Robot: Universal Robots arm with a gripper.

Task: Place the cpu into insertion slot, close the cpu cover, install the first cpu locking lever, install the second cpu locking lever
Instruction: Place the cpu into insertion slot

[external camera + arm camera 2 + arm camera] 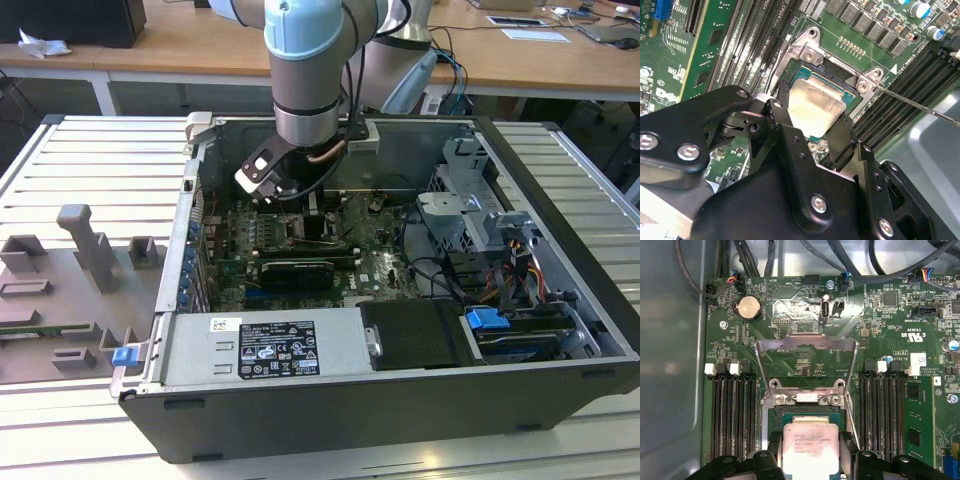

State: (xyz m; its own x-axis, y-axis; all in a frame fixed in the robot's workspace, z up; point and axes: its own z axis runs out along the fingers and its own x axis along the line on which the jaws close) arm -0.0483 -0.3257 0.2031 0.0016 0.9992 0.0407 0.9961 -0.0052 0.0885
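None of the four steps looks finished to me. My gripper (810,122) pinches the cpu (809,442) by two opposite edges, directly over the insertion slot (806,414). Whether it already sits inside, I cannot tell. The cpu cover (806,340) stands open, and one locking lever (912,104) looks unhooked.

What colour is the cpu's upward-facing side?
Silvery-grey metal. The cpu shows best in the second wrist view.
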